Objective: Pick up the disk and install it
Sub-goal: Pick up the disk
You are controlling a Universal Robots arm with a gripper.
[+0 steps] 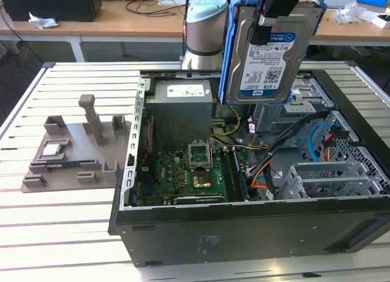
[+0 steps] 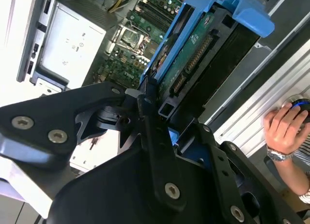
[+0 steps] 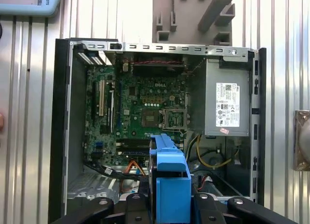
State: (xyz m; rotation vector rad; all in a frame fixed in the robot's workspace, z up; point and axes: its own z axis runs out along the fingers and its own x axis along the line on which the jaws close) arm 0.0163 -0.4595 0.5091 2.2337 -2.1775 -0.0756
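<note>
Hand (image 1: 263,27) above open computer case (image 1: 244,228), disk (image 1: 269,66) upright in grip

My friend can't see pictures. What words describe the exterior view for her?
A robot claw holds the disk upright above an open computer case. A grey parts tray sits on the slatted table at the exterior view's left.
</note>
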